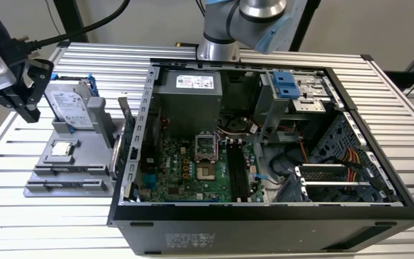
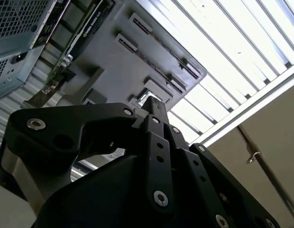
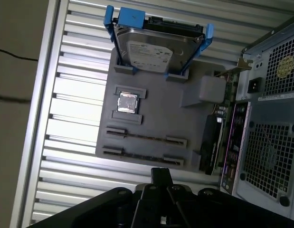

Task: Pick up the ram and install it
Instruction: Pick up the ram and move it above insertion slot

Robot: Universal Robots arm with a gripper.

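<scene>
The ram [image 3: 146,136] looks like a thin stick standing on edge between two end holders of the grey parts tray [image 3: 156,102]. A second, similar stick [image 3: 143,155] sits in the row beside it. My gripper [image 3: 161,174] hovers above the tray's edge nearest these rows, fingertips together and holding nothing. In the exterior view my gripper [image 1: 28,110] hangs over the table at the tray's [image 1: 52,186] left side. My gripper [image 2: 154,104] points down at the tray in the second wrist view. The long black motherboard slots [image 1: 236,174] lie inside the open case.
An open computer case [image 1: 264,213] fills the middle of the slatted table [image 1: 20,216]. The tray also holds a silver hard drive in a blue bracket [image 3: 158,45], a small square processor chip [image 3: 128,103] and an upright card [image 1: 124,116] beside the case wall.
</scene>
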